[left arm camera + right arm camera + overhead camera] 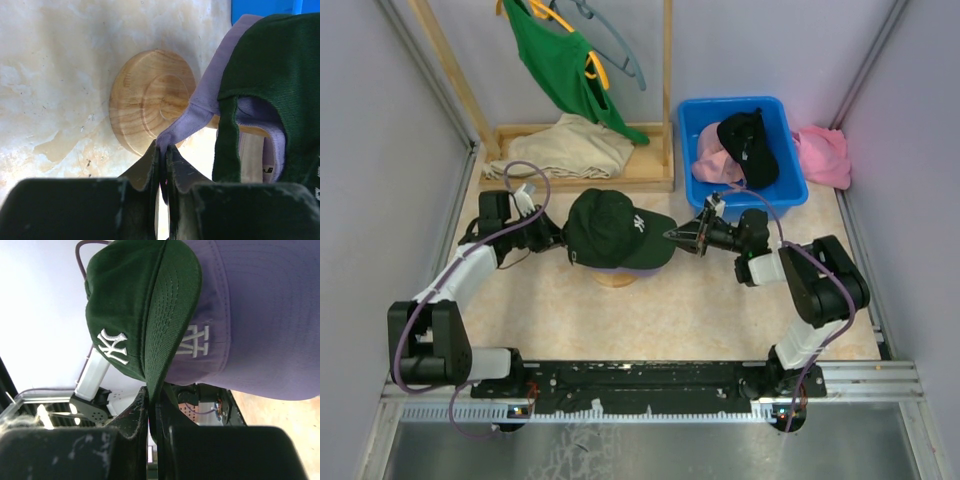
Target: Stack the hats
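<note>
A dark hat (610, 228) with a white logo sits over a lavender hat (260, 315) on a round wooden stand (150, 100) in the middle of the table. My left gripper (555, 240) is at the hats' left side, shut on the lavender hat's back edge (195, 110). My right gripper (675, 236) is at their right side, shut on the tip of the dark hat's brim (167, 315). A pink hat (712, 160) and a black hat (750, 145) lie in the blue bin (790, 190).
A bright pink cloth (823, 155) lies right of the bin. A wooden rack (665, 90) at the back holds a green shirt (560, 60) on a hanger, with beige cloth (560, 150) on its base. Walls close both sides.
</note>
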